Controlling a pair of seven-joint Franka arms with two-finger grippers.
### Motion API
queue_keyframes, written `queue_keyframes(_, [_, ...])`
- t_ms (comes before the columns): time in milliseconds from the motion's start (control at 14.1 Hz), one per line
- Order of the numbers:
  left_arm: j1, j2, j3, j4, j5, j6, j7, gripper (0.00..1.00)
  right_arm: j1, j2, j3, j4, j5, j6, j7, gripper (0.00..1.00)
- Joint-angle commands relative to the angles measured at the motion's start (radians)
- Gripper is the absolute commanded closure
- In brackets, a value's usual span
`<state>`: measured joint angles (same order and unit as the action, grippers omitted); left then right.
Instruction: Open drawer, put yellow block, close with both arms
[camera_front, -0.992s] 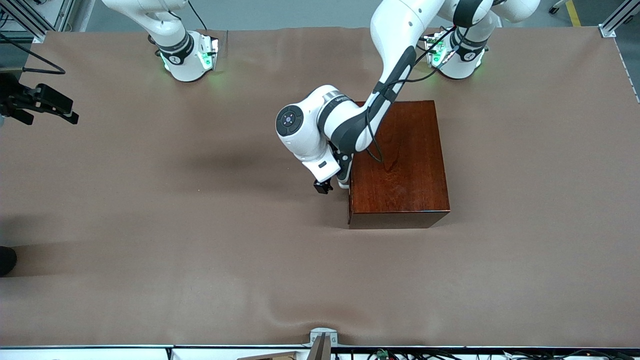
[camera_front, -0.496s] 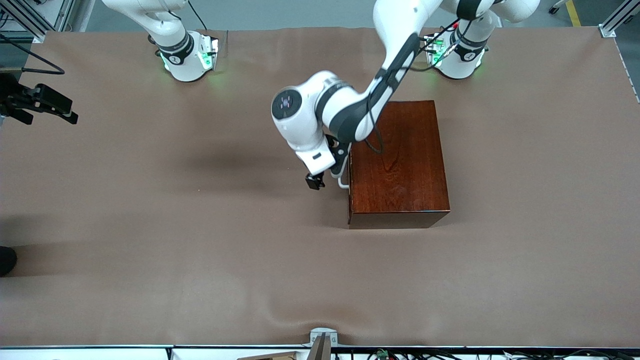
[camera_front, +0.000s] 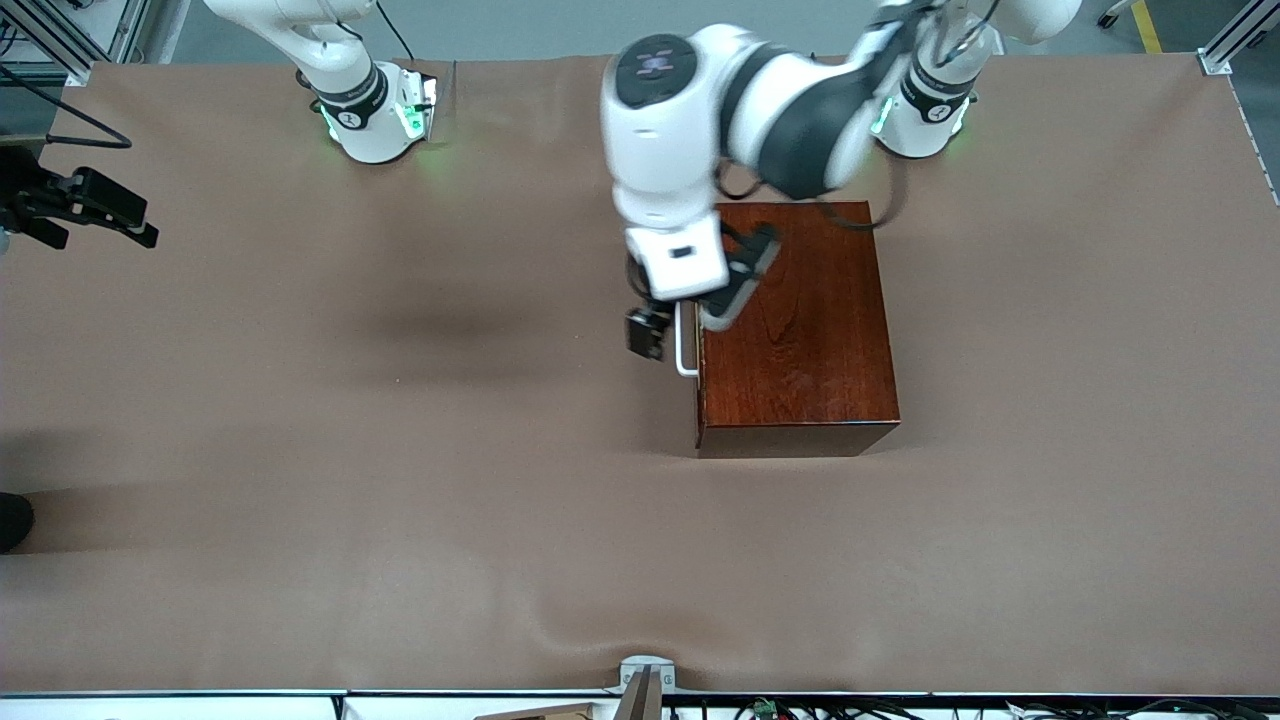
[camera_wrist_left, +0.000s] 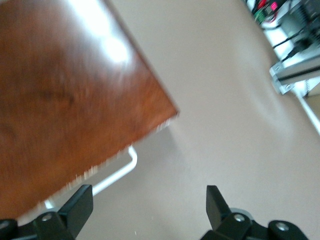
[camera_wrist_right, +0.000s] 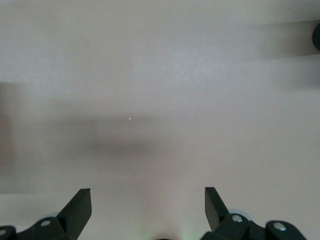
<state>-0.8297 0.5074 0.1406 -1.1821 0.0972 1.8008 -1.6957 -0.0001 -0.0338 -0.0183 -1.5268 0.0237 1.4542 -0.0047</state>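
Jaws spread, our left gripper (camera_front: 672, 322) hangs over the shut drawer's handle (camera_front: 683, 345); our right gripper (camera_wrist_right: 147, 200) waits over the table (camera_front: 300, 450), jaws spread.

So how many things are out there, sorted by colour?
White robot arms: 2, the left arm's hand by the handle, the right arm's hand waiting near its end of the table
Dark reddish-brown wooden box: 1
White bar handle: 1
Total: 4
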Motion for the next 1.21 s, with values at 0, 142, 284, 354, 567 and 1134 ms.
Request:
queue_keyframes(0, [0.116, -0.088, -0.013, -0.05, -0.007, -0.064, 0.245, 0.0, -0.006, 0.006, 0.006, 0.02, 0.005, -0.017, 0.015, 0.0])
queue_keyframes(142, [0.199, -0.121, -0.015, -0.05, -0.014, -0.106, 0.409, 0.0, -0.009, 0.006, 0.006, 0.02, 0.005, -0.017, 0.012, 0.0])
queue_keyframes(284, [0.253, -0.144, -0.012, -0.05, -0.034, -0.109, 0.549, 0.0, -0.009, 0.006, 0.005, 0.019, 0.005, -0.017, 0.012, 0.0])
queue_keyframes(354, [0.291, -0.159, -0.013, -0.05, -0.037, -0.109, 0.621, 0.0, -0.011, 0.006, 0.005, 0.019, 0.005, -0.017, 0.012, 0.0])
queue_keyframes(567, [0.385, -0.185, -0.013, -0.05, -0.083, -0.176, 0.88, 0.0, -0.009, 0.006, 0.006, 0.019, 0.005, -0.017, 0.014, 0.0])
queue_keyframes(1134, [0.741, -0.386, -0.188, -0.233, -0.102, -0.282, 1.383, 0.0, -0.014, 0.006, 0.005, 0.019, 0.005, -0.017, 0.012, 0.0])
